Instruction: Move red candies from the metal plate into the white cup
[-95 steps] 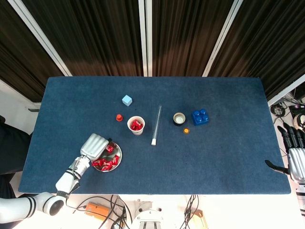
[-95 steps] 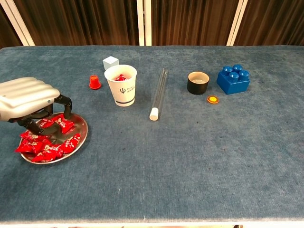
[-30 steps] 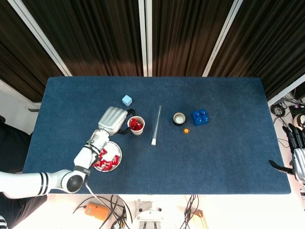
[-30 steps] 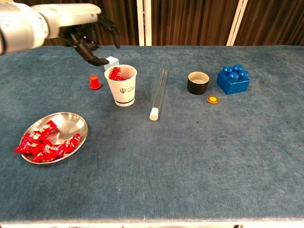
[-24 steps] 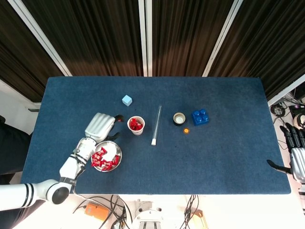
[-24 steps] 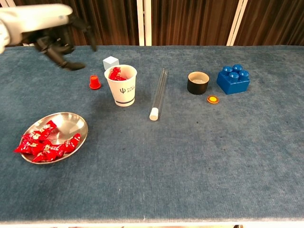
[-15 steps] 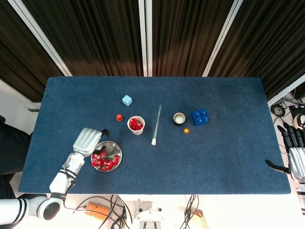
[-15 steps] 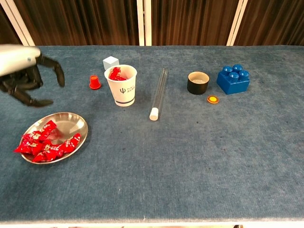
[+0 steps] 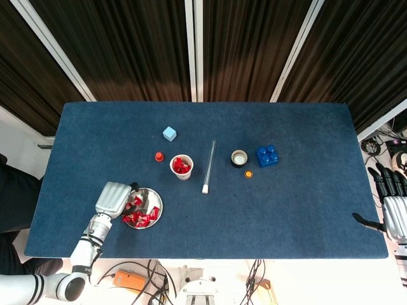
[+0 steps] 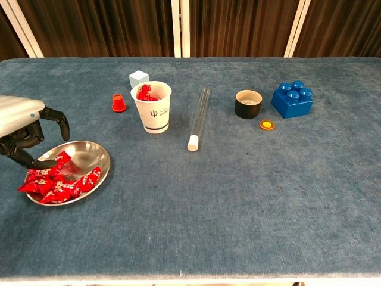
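Note:
The metal plate [image 9: 155,206] [image 10: 98,156] lies near the table's front left and holds several red candies [image 9: 141,217] [image 10: 58,186]. The white cup [image 9: 182,168] [image 10: 152,110] stands upright behind and to the right of it, with red candies [image 10: 143,92] inside. My left hand [image 9: 114,199] [image 10: 24,134] hangs over the plate's left edge with its fingers spread and curved downward, holding nothing; one fingertip nears a candy. My right hand [image 9: 393,206] is off the table's right edge, fingers extended and empty.
A small red cap [image 10: 119,103] and a light blue cube [image 10: 139,78] sit left of and behind the cup. A glass tube [image 10: 199,117] lies right of the cup. Further right are a black cup [image 10: 248,103], an orange disc [image 10: 266,124] and a blue brick [image 10: 292,99].
My left hand carried a candy from the plate to the cup, dropped it there, then swung back left and down to the plate's left edge. The right hand stayed put.

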